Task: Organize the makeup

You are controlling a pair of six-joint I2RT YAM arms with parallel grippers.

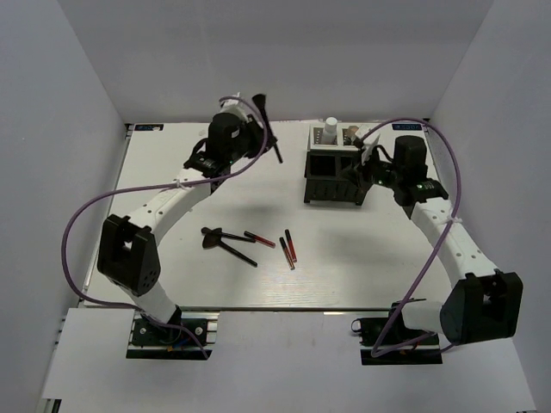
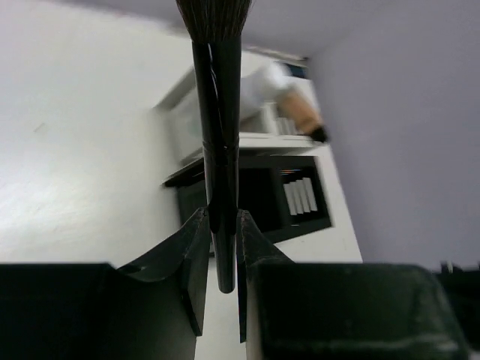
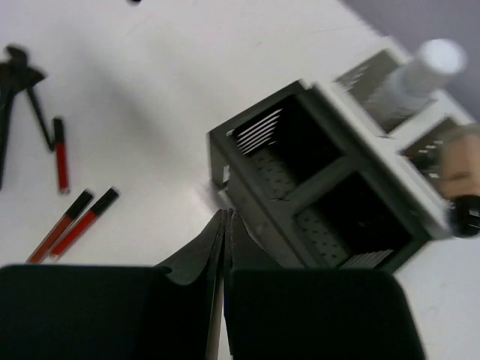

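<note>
My left gripper (image 1: 251, 138) is shut on a black brush (image 1: 269, 129) and holds it up above the back of the table; in the left wrist view the brush (image 2: 217, 135) stands between the fingers (image 2: 222, 225), bristles away from me. My right gripper (image 1: 366, 168) is shut and empty at the right side of the black box (image 1: 334, 179); it also shows in the right wrist view (image 3: 226, 217). A white bottle (image 1: 331, 131) and a tan bottle (image 1: 353, 135) stand in the box's rear compartments. Two black brushes (image 1: 225, 241) and three red-black pencils (image 1: 289, 248) lie on the table's front middle.
The box's two front compartments (image 3: 300, 150) look open and dark in the right wrist view. White walls close in the table on the left, back and right. The table's front edge (image 1: 275, 307) runs just ahead of the arm bases.
</note>
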